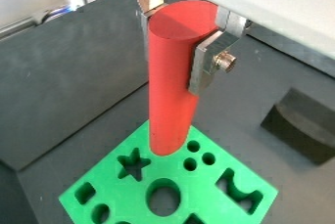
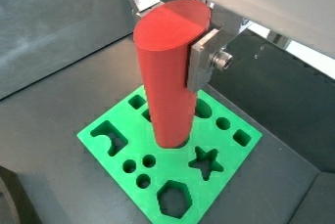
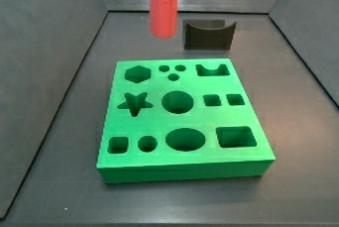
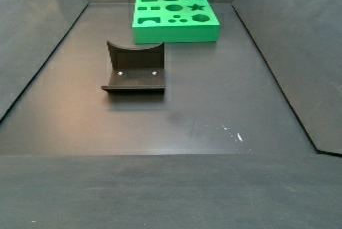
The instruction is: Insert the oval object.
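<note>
I have the gripper [image 1: 177, 32] clamped on the oval object [image 1: 173, 81], a plain red peg hanging upright with its upper part pinched between the silver finger plates; in both wrist views one finger [image 2: 207, 60] shows flat against the peg's side, the opposite one mostly hidden behind it. The peg's lower end hangs above the green block [image 1: 112, 201], over its surface near the small round holes [image 2: 148, 160] and the star hole [image 2: 205, 161]; whether it touches the block I cannot tell from the wrist views. In a side view the oval object [image 3: 163, 3] hangs at about 12 o'clock of the green block [image 3: 185, 162], clear above its far edge, and the gripper itself is cut off by the frame there. The fixture [image 3: 209, 34] stands just beyond the block, at roughly 1 o'clock from it. In a side view from the opposite end, the fixture [image 4: 134, 69] sits nearer the camera and the green block [image 4: 178, 25] lies behind it at 12 o'clock.
</note>
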